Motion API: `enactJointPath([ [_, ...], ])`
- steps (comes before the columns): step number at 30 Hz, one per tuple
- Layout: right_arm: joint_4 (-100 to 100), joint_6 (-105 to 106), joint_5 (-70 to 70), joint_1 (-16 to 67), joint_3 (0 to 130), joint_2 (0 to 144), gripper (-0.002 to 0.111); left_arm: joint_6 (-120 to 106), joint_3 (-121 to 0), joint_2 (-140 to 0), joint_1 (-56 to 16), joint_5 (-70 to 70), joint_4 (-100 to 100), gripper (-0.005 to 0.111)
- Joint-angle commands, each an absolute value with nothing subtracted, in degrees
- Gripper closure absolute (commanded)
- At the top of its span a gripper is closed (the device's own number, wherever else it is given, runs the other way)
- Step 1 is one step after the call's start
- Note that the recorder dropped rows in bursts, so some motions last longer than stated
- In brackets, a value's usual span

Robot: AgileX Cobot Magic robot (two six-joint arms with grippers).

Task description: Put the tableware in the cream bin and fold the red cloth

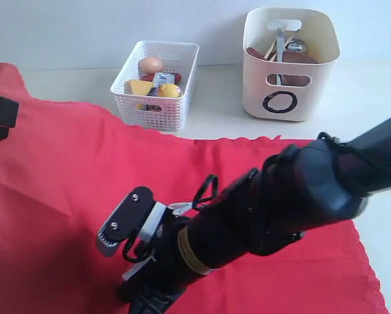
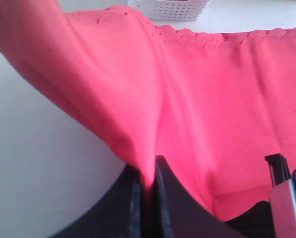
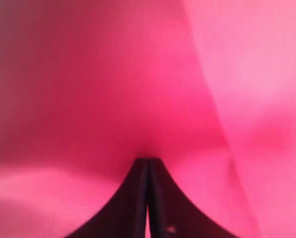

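Red cloth (image 1: 64, 183) spread across the table (image 1: 221, 111), pinched by the left arm for folding.
Cream bin (image 1: 316, 98) at the back already holds the tableware (image 1: 293, 57), so only the fold is left. Left end effector (image 2: 147, 173) is clamped on a raised ridge of fabric; right end effector (image 3: 148, 166) is closed, holding no cloth.

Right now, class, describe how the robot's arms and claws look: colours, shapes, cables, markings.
The right arm is a thick black tube with looped black cables, a yellow label band and a grey bracket with two screws. The left claw and right claw have black, tapering fingers.
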State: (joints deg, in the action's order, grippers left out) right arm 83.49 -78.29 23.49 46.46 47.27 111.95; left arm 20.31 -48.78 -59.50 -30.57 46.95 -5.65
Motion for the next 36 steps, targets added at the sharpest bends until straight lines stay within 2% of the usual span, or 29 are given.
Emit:
enactJointPath([
  [1, 94.70, -87.53, 23.90, 47.09, 52.06, 111.93, 0.108, 14.92, -49.27, -61.13, -31.28, 46.38, 0.00, 0.106],
  [4, 99.95, -95.36, 22.29, 45.70, 50.55, 105.25, 0.108, 13.83, -49.27, -64.05, -35.34, 45.08, 1.38, 0.106],
  [13, 99.95, -97.79, -0.98, 37.77, 34.12, 75.72, 0.108, 16.72, -50.51, -74.24, -49.39, 35.58, 1.51, 0.106],
  [21, 98.28, -98.05, -7.32, 37.28, 23.47, 52.83, 0.108, 18.17, -63.83, -91.20, -61.19, 34.10, 1.76, 0.106],
  [25, 96.58, -98.05, -16.13, 37.28, 19.37, 47.31, 0.108, 18.02, -72.29, -99.61, -65.95, 31.89, 1.76, 0.106],
  [29, 94.55, -98.15, -20.11, 37.28, 17.29, 45.05, 0.108, 17.09, -77.75, -105.77, -68.42, 24.06, 1.03, 0.106],
  [34, 94.55, -98.15, -20.94, 37.28, 17.00, 44.89, 0.108, 18.27, -80.48, -111.72, -68.56, 23.63, 0.80, 0.106],
  [36, 94.55, -98.15, -22.40, 37.28, 17.00, 44.89, 0.108, 18.39, -81.01, -113.19, -68.56, 23.85, 0.80, 0.101],
])
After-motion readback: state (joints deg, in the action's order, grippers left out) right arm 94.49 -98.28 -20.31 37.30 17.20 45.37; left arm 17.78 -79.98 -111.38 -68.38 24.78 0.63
